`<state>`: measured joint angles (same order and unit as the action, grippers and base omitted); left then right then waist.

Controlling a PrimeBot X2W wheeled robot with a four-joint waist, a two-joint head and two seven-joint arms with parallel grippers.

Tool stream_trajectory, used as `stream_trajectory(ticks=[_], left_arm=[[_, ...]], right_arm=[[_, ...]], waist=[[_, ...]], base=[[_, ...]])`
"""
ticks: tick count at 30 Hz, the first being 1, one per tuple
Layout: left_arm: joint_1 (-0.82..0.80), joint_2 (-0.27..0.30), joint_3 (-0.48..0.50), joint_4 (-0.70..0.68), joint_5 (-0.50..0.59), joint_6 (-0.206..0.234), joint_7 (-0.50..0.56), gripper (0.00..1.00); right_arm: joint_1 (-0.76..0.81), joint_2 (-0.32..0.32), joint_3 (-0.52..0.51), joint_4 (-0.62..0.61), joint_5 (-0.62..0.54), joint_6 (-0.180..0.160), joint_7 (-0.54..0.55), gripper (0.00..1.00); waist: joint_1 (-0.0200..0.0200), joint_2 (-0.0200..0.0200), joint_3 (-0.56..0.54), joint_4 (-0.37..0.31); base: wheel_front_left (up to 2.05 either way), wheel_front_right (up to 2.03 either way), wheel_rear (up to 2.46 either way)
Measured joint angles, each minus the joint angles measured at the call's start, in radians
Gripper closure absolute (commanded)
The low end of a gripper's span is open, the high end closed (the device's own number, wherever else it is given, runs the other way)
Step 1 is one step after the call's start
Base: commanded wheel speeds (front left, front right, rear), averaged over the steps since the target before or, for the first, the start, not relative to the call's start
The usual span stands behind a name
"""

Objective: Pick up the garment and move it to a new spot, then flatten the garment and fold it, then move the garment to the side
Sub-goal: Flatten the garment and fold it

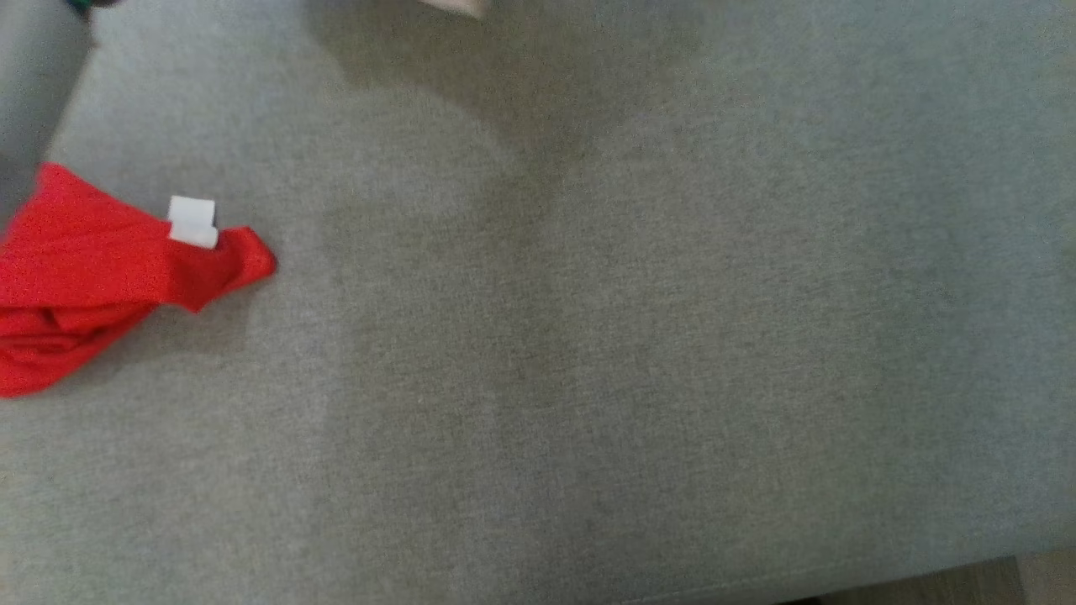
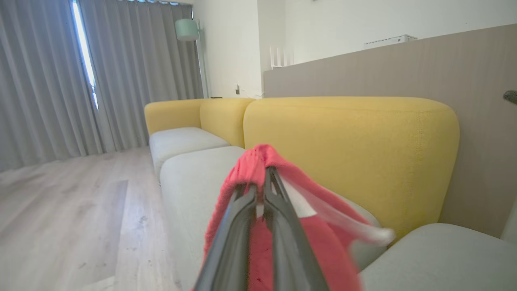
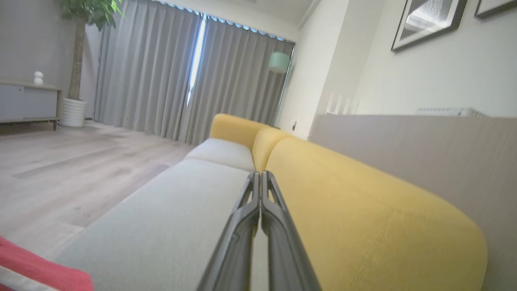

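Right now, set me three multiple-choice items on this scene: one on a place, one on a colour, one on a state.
1. In the head view, the garment shows at
A. the left edge
B. the centre
C. the lower right corner

2. The sofa's backrest is
A. blue
B. yellow
C. black

3. The left tool is
A. wide open
B. shut on nothing
C. shut on the garment

Key:
1 A, the red cloth sits against that view's left border.
2 B, it is yellow in both wrist views.
3 C, the left wrist view shows red fabric pinched at its closed tip.
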<state>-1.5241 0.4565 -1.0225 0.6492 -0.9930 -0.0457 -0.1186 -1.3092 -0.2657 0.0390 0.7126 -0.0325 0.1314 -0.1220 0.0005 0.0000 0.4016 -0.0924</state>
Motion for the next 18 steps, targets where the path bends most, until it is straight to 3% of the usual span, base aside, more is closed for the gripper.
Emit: stream_trajectory(ticks=[7, 18], left_arm=[[0.073, -0.11, -0.036, 0.109, -0.002, -0.064, -0.082, 1.0], [0.224, -0.09, -0.121, 0.077, -0.051, -0.079, -0.104, 1.0]], right_arm=[[0.052, 0.003, -0.013, 0.214, -0.048, 0.0, -0.076, 1.0], [0.154, -0.002, 0.041, 0.364, 0.03, 0.0, -0.115, 1.0]], waist=[[-0.0004, 0.0, 0.049, 0.015], [-0.0006, 0.0, -0.002, 0.03]], base=[[0.0, 0.0, 0.0], [0.0, 0.0, 0.0]])
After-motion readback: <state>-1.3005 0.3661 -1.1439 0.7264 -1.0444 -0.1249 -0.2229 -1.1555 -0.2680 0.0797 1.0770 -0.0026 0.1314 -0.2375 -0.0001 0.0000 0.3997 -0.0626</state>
